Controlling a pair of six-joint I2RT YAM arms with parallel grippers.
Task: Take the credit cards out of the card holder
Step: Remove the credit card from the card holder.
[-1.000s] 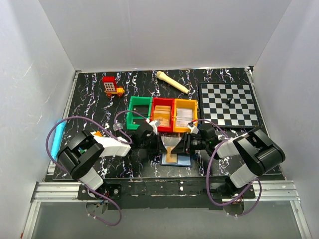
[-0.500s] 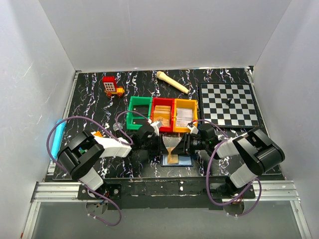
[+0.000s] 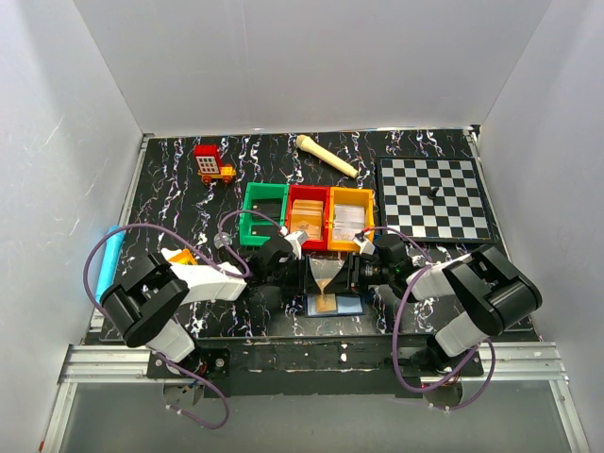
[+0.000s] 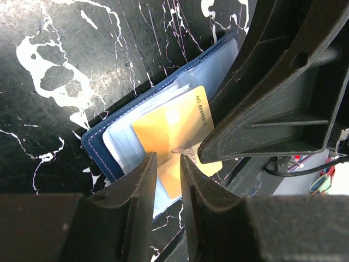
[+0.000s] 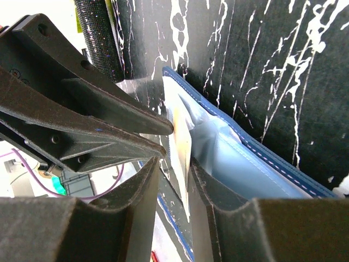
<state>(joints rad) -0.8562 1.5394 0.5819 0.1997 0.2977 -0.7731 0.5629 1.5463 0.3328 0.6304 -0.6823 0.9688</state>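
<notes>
The card holder (image 3: 347, 306) lies open on the table near the front edge, navy outside and light blue inside. It also shows in the left wrist view (image 4: 101, 150) and the right wrist view (image 5: 245, 158). A yellow-orange card (image 3: 327, 281) sticks partly out of it, as also seen from the left wrist (image 4: 169, 128). My right gripper (image 5: 174, 164) has the card (image 5: 182, 147) edge-on between its jaws, against one finger, with a slit of gap at the other. My left gripper (image 4: 166, 157) hovers over the card with a narrow gap and nothing between its jaws. Both grippers meet over the holder, the left (image 3: 300, 274) and the right (image 3: 351, 274).
Green (image 3: 263, 209), red (image 3: 308, 215) and orange (image 3: 350, 217) bins stand just behind the grippers, the red and orange ones holding cards. A chessboard (image 3: 434, 198) is at the right, a red toy (image 3: 213, 163) and a beige stick (image 3: 327, 155) at the back, a cyan object (image 3: 109, 257) at the left edge.
My left arm's elbow has shifted a little to the left and toward the front. The card and both grippers stay over the holder almost unchanged.
</notes>
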